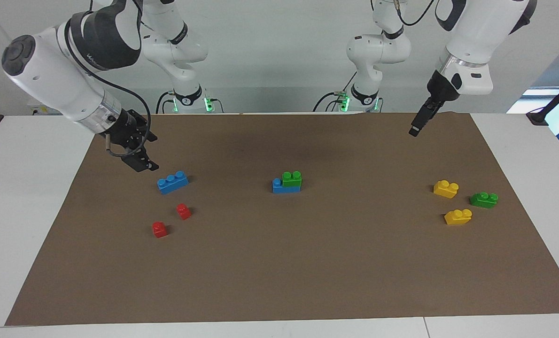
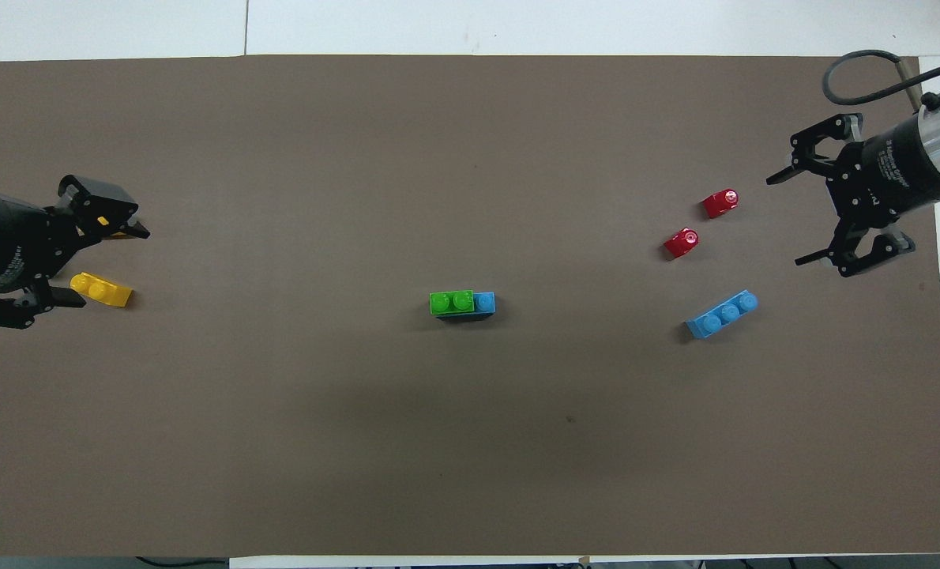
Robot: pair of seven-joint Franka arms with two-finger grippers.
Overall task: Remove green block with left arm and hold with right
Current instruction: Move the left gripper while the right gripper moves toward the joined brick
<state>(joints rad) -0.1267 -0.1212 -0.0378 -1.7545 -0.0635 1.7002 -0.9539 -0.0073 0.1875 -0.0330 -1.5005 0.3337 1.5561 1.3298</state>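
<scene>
The bright green block (image 1: 291, 179) with two studs sits on a blue brick (image 1: 279, 187) at the middle of the brown mat; both also show in the overhead view, the green block (image 2: 452, 302) covering most of the blue brick (image 2: 485, 303). My left gripper (image 1: 416, 128) hangs in the air over the mat at the left arm's end, open and empty, also seen from overhead (image 2: 114, 267). My right gripper (image 1: 147, 157) is open and empty in the air over the mat at the right arm's end, close to a long blue brick (image 1: 172, 182), also seen from overhead (image 2: 783, 221).
A darker green brick (image 1: 484, 199) and two yellow bricks (image 1: 446, 188) (image 1: 458, 216) lie at the left arm's end. Two small red blocks (image 1: 183, 211) (image 1: 159, 229) lie by the long blue brick (image 2: 721, 314). The brown mat (image 1: 279, 272) covers the white table.
</scene>
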